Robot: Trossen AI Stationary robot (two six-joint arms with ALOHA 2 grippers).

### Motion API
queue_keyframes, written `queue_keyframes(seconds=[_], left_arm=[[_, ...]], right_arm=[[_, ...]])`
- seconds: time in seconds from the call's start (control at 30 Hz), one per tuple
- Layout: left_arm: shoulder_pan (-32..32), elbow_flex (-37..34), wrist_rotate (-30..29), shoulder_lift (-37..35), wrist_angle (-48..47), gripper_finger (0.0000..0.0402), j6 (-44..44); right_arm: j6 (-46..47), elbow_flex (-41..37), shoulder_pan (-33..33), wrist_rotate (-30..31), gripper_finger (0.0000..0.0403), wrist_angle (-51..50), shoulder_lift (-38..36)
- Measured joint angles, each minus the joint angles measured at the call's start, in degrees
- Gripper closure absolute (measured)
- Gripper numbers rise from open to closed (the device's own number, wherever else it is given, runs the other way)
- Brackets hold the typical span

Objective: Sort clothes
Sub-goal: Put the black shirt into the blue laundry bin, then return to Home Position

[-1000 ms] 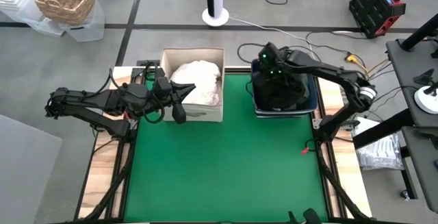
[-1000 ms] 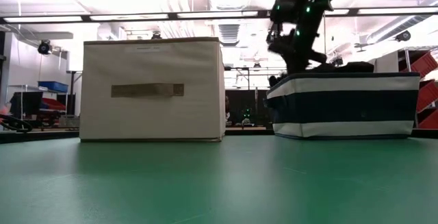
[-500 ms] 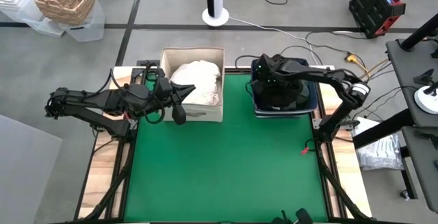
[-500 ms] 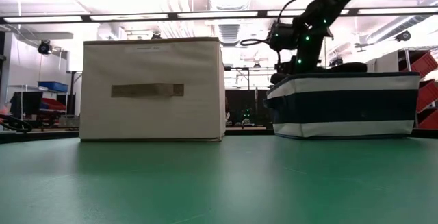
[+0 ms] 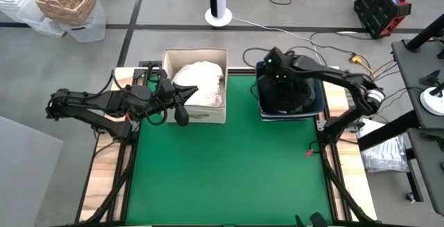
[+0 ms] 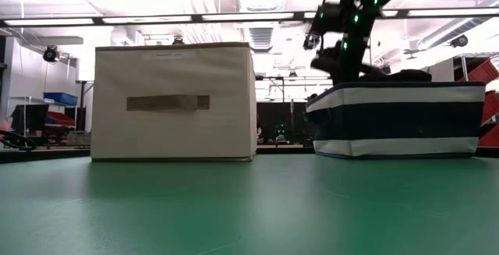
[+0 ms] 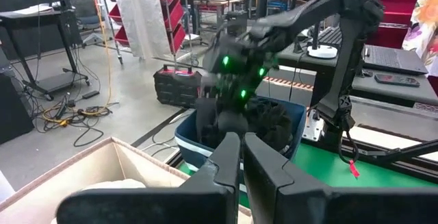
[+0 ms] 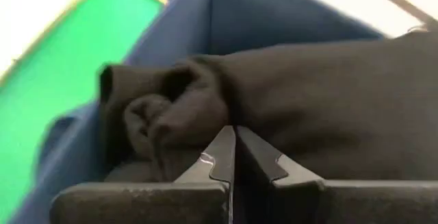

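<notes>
Presently, both pincers closed and empty, garments lying sorted in two containers on the green desk.

The right pincer hangs with fingers pressed together just above the dark crumpled fabric garments inside the navy blue bin with white stripes. The left pincer, likewise fully closed, waits beside the beige fabric box, which holds the white soft garments.
</notes>
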Motion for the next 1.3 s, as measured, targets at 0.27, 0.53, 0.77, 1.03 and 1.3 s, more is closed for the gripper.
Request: queue_keyframes(seconds=[0.27,0.53,0.77,1.03,1.3], left_arm=[[0.0,0.0,0.0,-0.1,-0.1,0.0402,0.5],[-0.1,0.0,0.9,-5.0,-0.6,0.0402,1.9],[0.3,-0.8,19.4,-10.9,0.2,0.0402,10.8],[10.8,-5.8,36.0,-11.0,8.2,0.0402,15.2],[19.6,-13.7,44.8,-23.3,8.6,0.0402,5.7]], right_arm=[[-0.1,6.8,0.0,0.7,0.0393,-7.6,-7.8],[-3.7,10.8,0.0,-7.1,0.0393,-14.2,-20.2],[-9.3,2.5,0.1,-29.9,0.0393,1.5,-33.8],[-5.8,-15.0,1.4,-51.3,0.0394,46.3,-36.0],[-5.7,-24.4,1.5,-55.5,0.0394,56.6,-38.1]])
